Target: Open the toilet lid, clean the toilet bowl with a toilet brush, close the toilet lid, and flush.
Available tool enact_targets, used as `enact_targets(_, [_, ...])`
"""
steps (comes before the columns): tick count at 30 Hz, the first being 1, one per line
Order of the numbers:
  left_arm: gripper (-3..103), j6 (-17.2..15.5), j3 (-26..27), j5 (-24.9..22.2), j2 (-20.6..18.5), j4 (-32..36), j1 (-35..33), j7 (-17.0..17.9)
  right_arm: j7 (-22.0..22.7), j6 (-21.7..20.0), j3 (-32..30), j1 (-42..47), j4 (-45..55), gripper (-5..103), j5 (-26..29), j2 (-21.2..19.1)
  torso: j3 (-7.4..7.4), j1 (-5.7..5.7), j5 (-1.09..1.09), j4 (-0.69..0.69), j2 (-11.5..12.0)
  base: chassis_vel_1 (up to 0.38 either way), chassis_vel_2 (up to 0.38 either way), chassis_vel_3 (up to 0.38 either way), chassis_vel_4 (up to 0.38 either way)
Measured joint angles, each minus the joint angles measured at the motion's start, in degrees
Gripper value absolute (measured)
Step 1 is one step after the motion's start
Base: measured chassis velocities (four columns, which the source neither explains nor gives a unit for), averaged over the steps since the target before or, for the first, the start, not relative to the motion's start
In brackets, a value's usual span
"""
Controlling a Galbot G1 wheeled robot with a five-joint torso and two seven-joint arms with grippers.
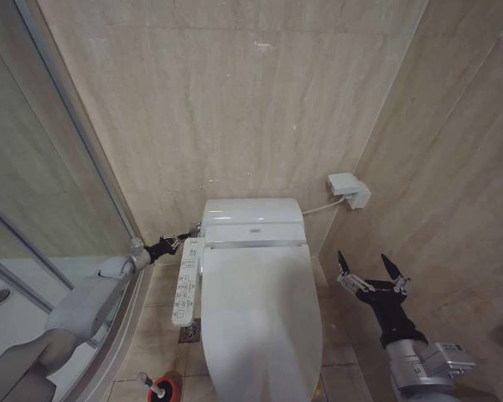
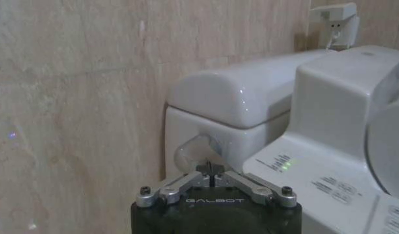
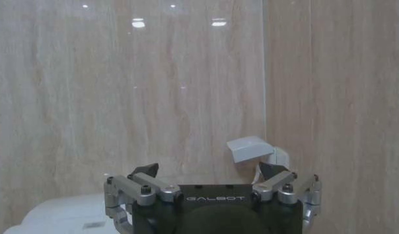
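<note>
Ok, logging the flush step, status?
Left gripper shut, at the tank's left side. Right gripper open, idle beside the toilet. Toilet lid down. Nothing in the way.

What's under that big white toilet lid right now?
The toilet lid is shut, so the seat and the toilet bowl beneath it are covered and cannot be seen. Around it, the side control panel shows along its left edge, and the tank sits behind.

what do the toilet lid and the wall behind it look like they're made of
The lid looks like glossy white plastic: smooth, with soft reflections. The wall looks like polished beige stone or stone-look tile: faint vertical veining, thin seams and mirrored light spots in the right wrist view. Which of the two cannot be told.
</note>
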State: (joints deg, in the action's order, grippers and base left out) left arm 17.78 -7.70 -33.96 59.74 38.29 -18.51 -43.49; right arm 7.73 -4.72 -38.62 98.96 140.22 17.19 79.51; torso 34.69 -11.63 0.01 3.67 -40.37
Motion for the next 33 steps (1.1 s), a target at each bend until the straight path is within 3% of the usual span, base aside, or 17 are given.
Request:
enact_targets(16, [0, -0.23, 0.16, 1.20, 1.44, -1.24, -0.31, -0.22, 0.00, 0.00, 0.00, 0.00, 0.00, 100, 0.00, 0.00, 0.01, -0.01, -0.02, 0.00, 0.01, -0.006, 0.007, 0.004, -0.005])
enact_targets(33, [0, 1.67, 1.40, 2.02, 4.13, -5.62, 0.32, 0.12, 0.00, 0.00, 0.00, 0.00, 0.00, 100, 0.00, 0.00, 0.00, 0.00, -0.01, 0.01, 0.01, 0.000, 0.000, 0.000, 0.000])
